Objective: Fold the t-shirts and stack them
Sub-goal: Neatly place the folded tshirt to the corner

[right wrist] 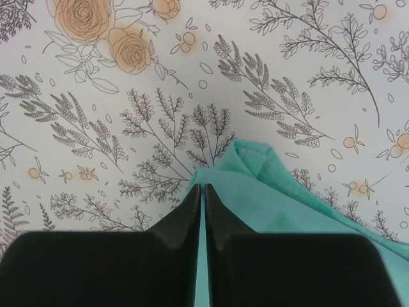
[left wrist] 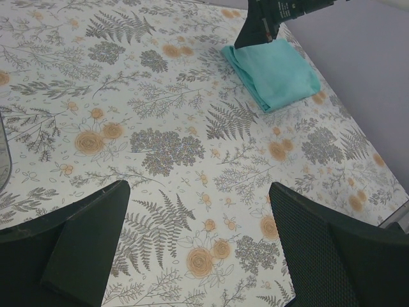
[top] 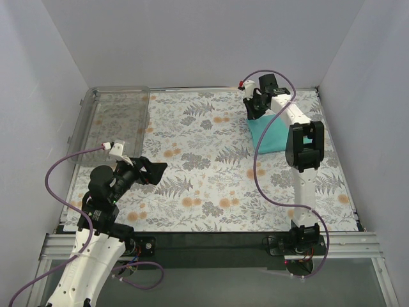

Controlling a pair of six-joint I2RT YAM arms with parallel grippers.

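A folded t-shirt (top: 270, 137) is pinched at its edge by the right gripper (right wrist: 203, 190), the left gripper (left wrist: 198, 195) is held open, and stacking is judged unfinished.

1. In the right wrist view, my right gripper (right wrist: 203, 188) covers the near part of the t-shirt (right wrist: 287, 211), and the cloth also runs off the bottom and right edges.
2. My fingers (right wrist: 128, 262) stand a thin slit apart at the t-shirt's corner. I cannot tell whether cloth is pinched there or merely lies beneath.
3. From above, my right arm (top: 291, 118) crosses the t-shirt, hiding its right side and far-left corner.
4. The t-shirt's sleeves and collar are folded out of sight. I cannot tell whether it is one garment or several.
5. In the left wrist view, my right gripper, just beyond the t-shirt, is cut off by the top edge. My left gripper (left wrist: 198, 187), well on the near side of the t-shirt, is cut off by the bottom edge.
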